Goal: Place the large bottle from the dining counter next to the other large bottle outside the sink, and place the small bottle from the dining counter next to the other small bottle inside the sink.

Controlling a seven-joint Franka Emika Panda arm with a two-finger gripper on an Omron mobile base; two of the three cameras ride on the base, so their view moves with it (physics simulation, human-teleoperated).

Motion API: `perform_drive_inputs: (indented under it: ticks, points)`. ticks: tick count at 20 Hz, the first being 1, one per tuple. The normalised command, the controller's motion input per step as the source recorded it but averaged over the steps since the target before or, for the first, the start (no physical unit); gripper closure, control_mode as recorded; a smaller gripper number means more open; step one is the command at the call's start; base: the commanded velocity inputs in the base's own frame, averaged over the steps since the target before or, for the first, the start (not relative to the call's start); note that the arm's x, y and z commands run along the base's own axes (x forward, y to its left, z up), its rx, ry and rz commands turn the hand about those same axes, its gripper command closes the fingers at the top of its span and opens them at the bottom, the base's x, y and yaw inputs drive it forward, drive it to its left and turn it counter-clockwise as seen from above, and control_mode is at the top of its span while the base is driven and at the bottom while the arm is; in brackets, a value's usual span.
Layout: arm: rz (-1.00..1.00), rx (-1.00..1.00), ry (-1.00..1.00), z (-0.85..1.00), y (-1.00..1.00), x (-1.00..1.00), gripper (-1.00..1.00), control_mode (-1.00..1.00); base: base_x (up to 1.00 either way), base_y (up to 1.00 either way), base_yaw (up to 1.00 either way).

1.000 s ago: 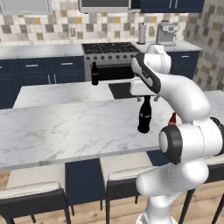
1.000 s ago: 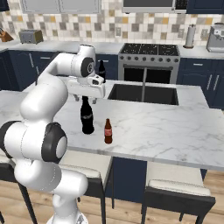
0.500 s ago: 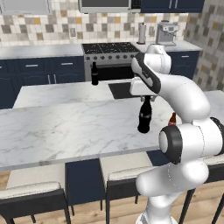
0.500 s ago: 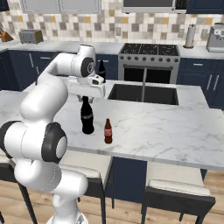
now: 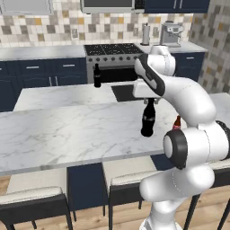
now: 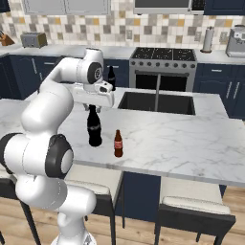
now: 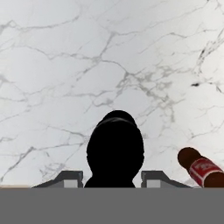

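Marble dining counter: pincer newly tight (large bottle's neck).

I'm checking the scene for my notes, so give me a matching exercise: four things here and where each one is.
Things:
1. large bottle
2. small bottle
3. other large bottle
4. faucet

Places:
A. far counter, left of the sink
B. rising over the sink
C. between the gripper fingers, standing on the dining counter
D. dining counter, ungripped

Pairs: 1-C, 2-D, 3-A, 4-B
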Motion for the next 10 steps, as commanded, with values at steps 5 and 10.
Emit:
perform_drive_inputs:
  ticks: [5, 10]
  points:
    - [0.0, 0.0, 0.0, 0.45, 0.12, -0.27, 1.0, -1.0, 0.0, 0.0, 0.0]
    - [0.01, 0.0, 0.0, 0.49, 0.19, -0.25, 1.0, -1.0, 0.0, 0.0, 0.0]
